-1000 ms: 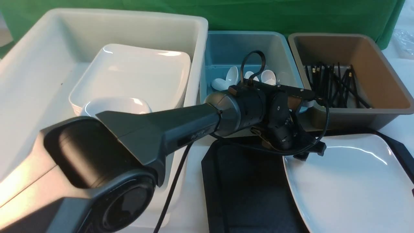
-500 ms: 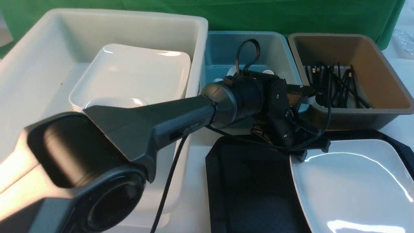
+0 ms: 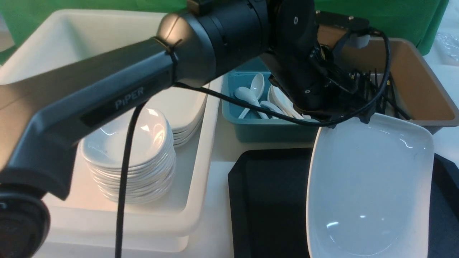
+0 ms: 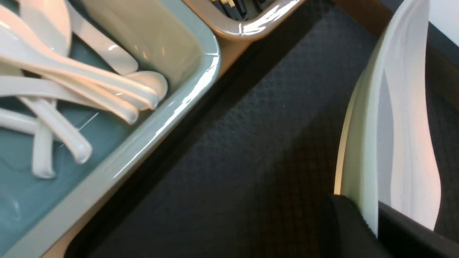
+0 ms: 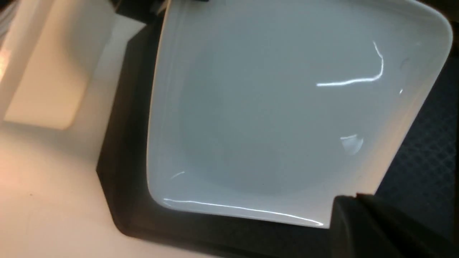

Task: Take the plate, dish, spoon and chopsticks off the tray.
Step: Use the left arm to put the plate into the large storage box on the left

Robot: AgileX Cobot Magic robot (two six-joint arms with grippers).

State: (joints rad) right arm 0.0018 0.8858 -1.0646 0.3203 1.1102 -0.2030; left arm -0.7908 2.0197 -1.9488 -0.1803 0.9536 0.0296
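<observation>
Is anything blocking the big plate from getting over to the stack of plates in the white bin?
Yes, probably the white bin's side wall: it stands between the plate, held up in the left gripper, and the stack. The plate would likely need lifting over it.

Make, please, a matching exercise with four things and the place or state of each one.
Things
1. large plate
2. small dishes
3. spoons
4. left tool

Places and states
A. stacked in the white bin
B. shut on a white rim
C. tilted up over the black tray
D. lying in the blue bin

Right pairs: 1-C, 2-A, 3-D, 4-B
</observation>
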